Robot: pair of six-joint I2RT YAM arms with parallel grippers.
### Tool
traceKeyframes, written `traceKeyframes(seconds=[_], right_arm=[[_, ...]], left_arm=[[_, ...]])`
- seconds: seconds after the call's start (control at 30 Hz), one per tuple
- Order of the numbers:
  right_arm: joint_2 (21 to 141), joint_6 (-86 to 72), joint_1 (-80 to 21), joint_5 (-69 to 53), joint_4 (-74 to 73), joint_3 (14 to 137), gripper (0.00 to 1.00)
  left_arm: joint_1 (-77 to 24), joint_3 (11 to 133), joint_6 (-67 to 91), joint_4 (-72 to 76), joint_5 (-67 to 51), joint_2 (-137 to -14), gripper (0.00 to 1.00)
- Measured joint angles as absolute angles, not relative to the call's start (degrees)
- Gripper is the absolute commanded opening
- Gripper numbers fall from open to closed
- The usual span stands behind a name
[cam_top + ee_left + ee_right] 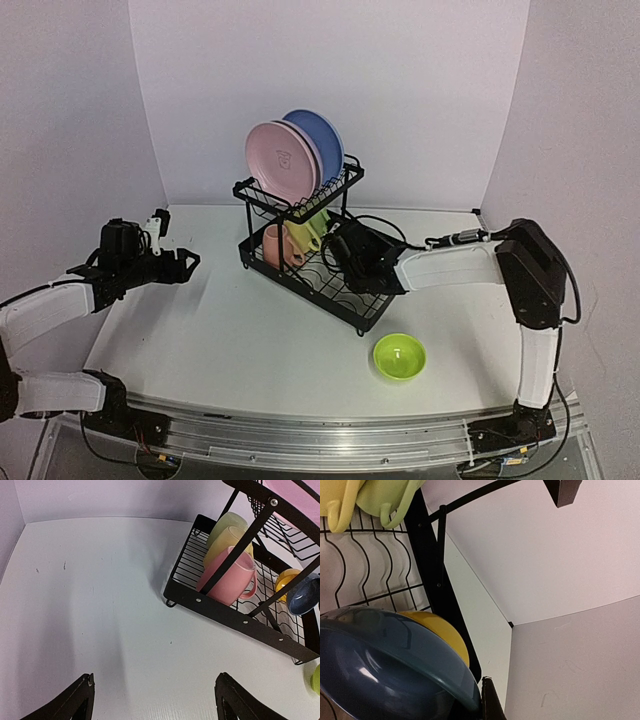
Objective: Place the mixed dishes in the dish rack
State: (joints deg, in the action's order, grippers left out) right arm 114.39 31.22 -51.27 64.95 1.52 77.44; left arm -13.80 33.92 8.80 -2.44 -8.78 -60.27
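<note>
Done: plates (283, 160) stand on the upper shelf of the dish rack (225, 612); mugs (225, 542) and yellow bowl (440, 630) sit in the lower tray.
In hand: my right gripper (348, 258) grips the blue bowl (385, 665) over the tray, just beside the yellow one.
To do: lime bowl (400, 357) — on the table, near the rack's front corner, apart from both grippers.
Left gripper (156, 680): wide, empty.

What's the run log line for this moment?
left gripper open over table | right gripper holding blue bowl inside dish rack | lime bowl on table, not yet loaded
</note>
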Motion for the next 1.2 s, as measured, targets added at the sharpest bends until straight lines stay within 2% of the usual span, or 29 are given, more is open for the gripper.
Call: traceKeyframes(seconds=[0.17, 0.6, 1.2], right_arm=[[119.74, 34.59, -50.54, 68.34, 5.87, 81.23, 0.0], [123.11, 36.45, -48.83, 72.79, 9.4, 81.29, 0.0], [123.46, 38.27, -49.54, 77.13, 11.26, 79.96, 0.0]], left_arm=[[-13.8, 33.85, 8.73, -2.46, -8.36, -60.27, 0.82], [-13.8, 33.83, 8.24, -2.49, -7.43, -60.27, 0.82], [-13.8, 33.82, 7.31, -2.85, -7.38, -60.27, 0.82]])
